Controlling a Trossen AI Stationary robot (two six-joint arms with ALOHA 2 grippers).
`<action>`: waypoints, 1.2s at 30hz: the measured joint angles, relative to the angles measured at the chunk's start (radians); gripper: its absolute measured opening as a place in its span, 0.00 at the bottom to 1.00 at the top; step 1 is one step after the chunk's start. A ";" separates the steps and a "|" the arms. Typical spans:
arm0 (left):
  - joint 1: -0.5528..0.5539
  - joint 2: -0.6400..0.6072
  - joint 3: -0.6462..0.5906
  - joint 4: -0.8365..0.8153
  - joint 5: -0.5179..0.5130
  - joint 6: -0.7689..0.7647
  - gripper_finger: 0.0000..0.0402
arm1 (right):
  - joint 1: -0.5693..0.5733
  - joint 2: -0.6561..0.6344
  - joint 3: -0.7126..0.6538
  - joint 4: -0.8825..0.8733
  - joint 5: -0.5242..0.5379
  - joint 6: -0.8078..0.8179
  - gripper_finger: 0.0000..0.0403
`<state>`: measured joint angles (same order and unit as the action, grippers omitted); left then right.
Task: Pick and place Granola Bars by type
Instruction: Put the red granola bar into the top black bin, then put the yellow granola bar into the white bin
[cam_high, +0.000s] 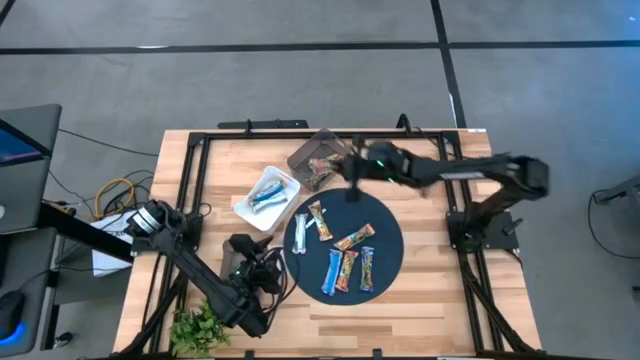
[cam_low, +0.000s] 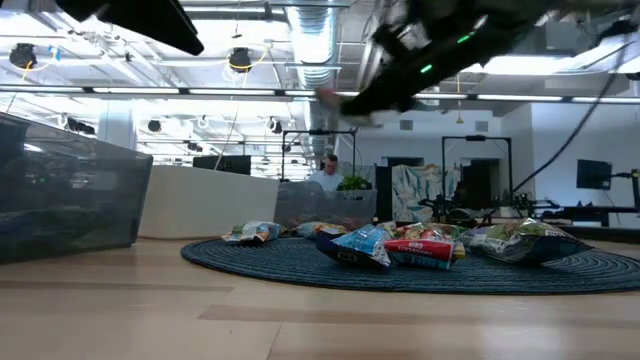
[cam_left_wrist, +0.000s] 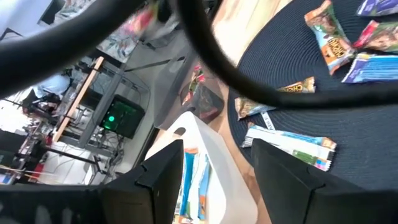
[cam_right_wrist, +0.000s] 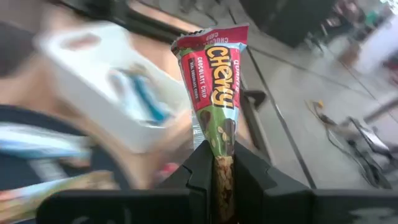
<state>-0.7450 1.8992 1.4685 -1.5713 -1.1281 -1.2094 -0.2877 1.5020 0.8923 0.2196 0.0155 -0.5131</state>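
Red and shiny, one bar (cam_right_wrist: 214, 87) sticks up from the right gripper (cam_right_wrist: 222, 163) in the right wrist view. Its fingers pinch the bar's bottom end. The white tray (cam_right_wrist: 93, 81) shows behind it, a bit smeared.

From above, the right gripper (cam_high: 352, 165) is up over the dark tray (cam_high: 312, 160) at the back of the table (cam_high: 430, 300). That tray has red bars in it. The white tray (cam_high: 266, 194) beside it has blue bars. More bars (cam_high: 340, 250) lie on the round dark mat (cam_high: 390, 240). The left gripper (cam_high: 262, 272) waits near the mat's left edge.

From table height, the loose bars (cam_low: 400, 243) sit on the mat (cam_low: 250, 262), and the right arm hangs high above them.

The left wrist view shows the left gripper (cam_left_wrist: 214, 171) with its fingers partly open and nothing between them. The white tray (cam_left_wrist: 202, 168) and a white bar (cam_left_wrist: 289, 142) are just ahead.

The red bar is held only by its tip, so I think it could slip or swing. If it drops too early, it might miss the dark tray or land with the blue ones.
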 joint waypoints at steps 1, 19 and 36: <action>-0.006 0.000 0.000 0.001 0.001 -0.005 0.46 | -0.028 0.043 0.038 -0.010 -0.005 -0.008 0.09; -0.067 0.000 0.000 0.000 0.007 -0.077 0.46 | -0.232 0.405 0.405 -0.368 -0.122 -0.011 0.32; 0.012 0.000 0.001 0.179 0.078 0.201 0.46 | -0.142 0.100 0.354 -0.658 -0.187 -0.001 0.58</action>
<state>-0.7329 1.8988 1.4691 -1.3922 -1.0497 -1.0088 -0.4293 1.6017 1.2468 -0.4386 -0.1714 -0.5136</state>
